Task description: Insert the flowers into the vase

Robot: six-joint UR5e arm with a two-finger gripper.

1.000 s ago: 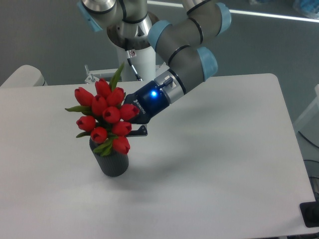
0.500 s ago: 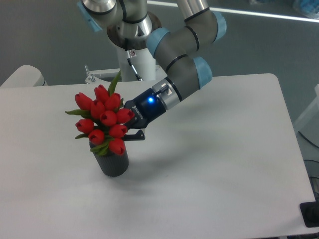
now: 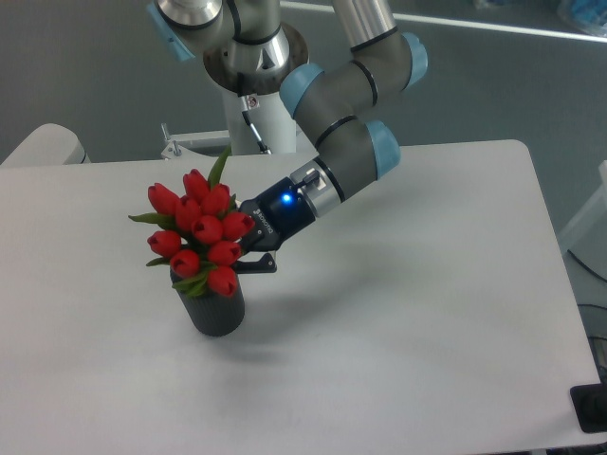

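Note:
The flowers (image 3: 202, 232), a bunch of red tulip buds with green leaves, stand over the mouth of the vase (image 3: 217, 311), their lowest buds resting at its rim. The vase is a small dark grey cylinder, upright on the white table (image 3: 398, 313) at centre left. My gripper (image 3: 248, 254) reaches in from the right, just behind the bunch and above the vase's rim. It is shut on the flowers. One dark finger (image 3: 262, 264) shows below the buds; the other is hidden behind them, as are the stems.
The arm's base column (image 3: 256, 123) stands at the table's back edge, behind the flowers. A rounded white object (image 3: 43, 144) sits off the table's left rear corner. A dark item (image 3: 590, 408) lies beside the front right corner.
The gripper and flowers have come down and slightly left, so the bunch sits lower over the vase. The arm's elbow has dropped slightly with them.

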